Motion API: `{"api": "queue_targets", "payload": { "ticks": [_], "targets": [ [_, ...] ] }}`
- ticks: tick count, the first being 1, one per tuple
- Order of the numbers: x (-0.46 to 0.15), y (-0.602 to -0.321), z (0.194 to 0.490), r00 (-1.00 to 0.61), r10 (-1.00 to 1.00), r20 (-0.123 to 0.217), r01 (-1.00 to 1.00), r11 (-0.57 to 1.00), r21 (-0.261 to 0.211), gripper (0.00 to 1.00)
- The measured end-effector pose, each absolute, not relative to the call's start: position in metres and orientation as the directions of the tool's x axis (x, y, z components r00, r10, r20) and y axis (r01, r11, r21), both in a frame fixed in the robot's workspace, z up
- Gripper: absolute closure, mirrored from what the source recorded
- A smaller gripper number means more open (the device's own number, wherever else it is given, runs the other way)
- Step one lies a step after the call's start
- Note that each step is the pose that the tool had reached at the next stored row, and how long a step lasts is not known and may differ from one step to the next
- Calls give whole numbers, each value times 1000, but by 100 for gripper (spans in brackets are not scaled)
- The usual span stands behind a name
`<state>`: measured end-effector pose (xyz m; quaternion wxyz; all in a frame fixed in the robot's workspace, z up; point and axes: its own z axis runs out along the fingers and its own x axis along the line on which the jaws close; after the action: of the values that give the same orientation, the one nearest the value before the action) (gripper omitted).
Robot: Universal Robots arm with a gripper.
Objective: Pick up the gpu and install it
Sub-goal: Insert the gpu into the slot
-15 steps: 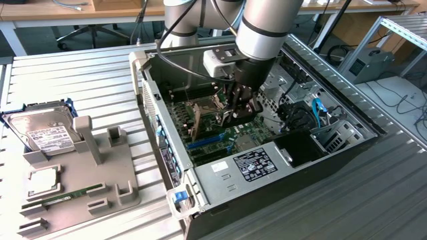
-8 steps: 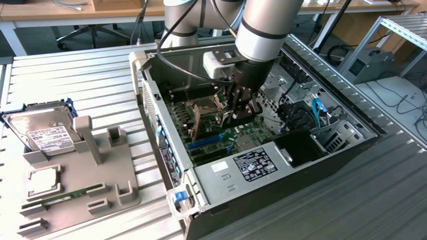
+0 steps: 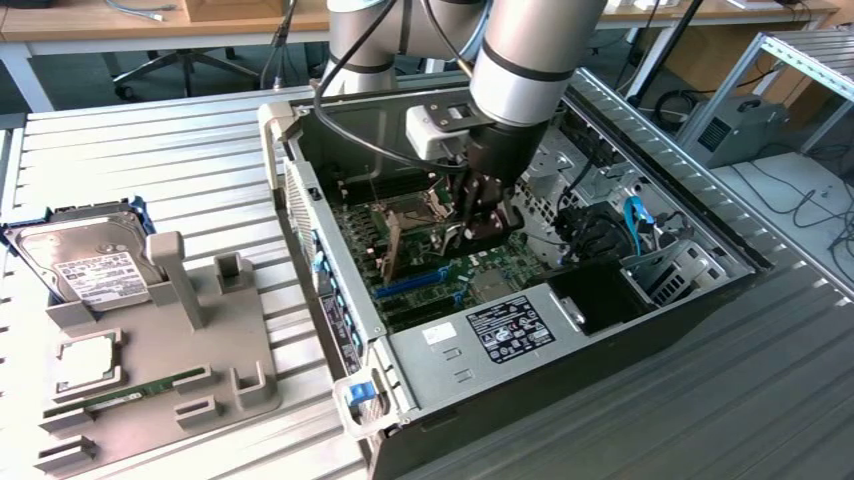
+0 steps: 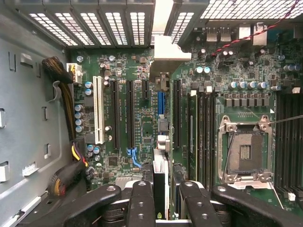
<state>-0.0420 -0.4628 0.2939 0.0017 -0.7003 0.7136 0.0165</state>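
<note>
My gripper (image 3: 478,222) is down inside the open computer case (image 3: 334,390), above the green motherboard (image 3: 461,275). It is shut on the gpu (image 4: 161,165), which the wrist view shows edge-on between the two black fingers (image 4: 142,201). The card stands upright, its silver end bracket (image 4: 166,51) toward the case's perforated rear wall. It runs parallel to the long black expansion slots (image 4: 129,113) and hangs over the board among them. I cannot tell whether its lower edge touches a slot. In the exterior view the gpu's upright end bracket shows to the left of the gripper.
An open CPU socket (image 4: 245,151) and memory slots (image 4: 203,137) lie beside the card. A cable bundle (image 4: 65,94) runs along the case wall by a white slot (image 4: 98,111). Outside the case, a grey fixture (image 3: 200,340) holds a hard drive (image 3: 87,265) and a RAM stick (image 3: 134,390).
</note>
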Motion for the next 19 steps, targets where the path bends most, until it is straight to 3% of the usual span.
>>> {"api": "queue_targets", "payload": {
  "ticks": [19],
  "targets": [
    [-42, -463, 289, -19, -999, -26, -1000, 19, 21, 74]
  ]
}}
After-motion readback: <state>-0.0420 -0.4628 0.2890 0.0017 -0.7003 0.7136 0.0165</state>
